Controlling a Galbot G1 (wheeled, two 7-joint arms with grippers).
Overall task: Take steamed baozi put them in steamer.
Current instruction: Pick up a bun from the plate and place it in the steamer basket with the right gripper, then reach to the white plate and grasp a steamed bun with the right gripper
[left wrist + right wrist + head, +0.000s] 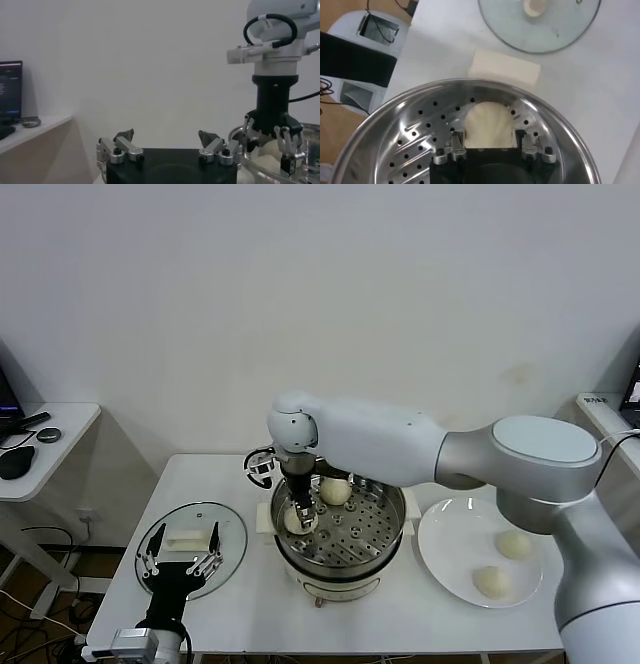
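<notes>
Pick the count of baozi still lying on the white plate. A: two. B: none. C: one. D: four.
A: in the head view two baozi lie on the white plate, while the other two are in the steamer, one at the back and one between the fingers of the right gripper.

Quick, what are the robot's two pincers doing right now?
Left pincer: open, holding nothing, hovering over the glass lid.
Right pincer: fingers around a baozi inside the steamer; can't tell if gripping or letting go.
</notes>
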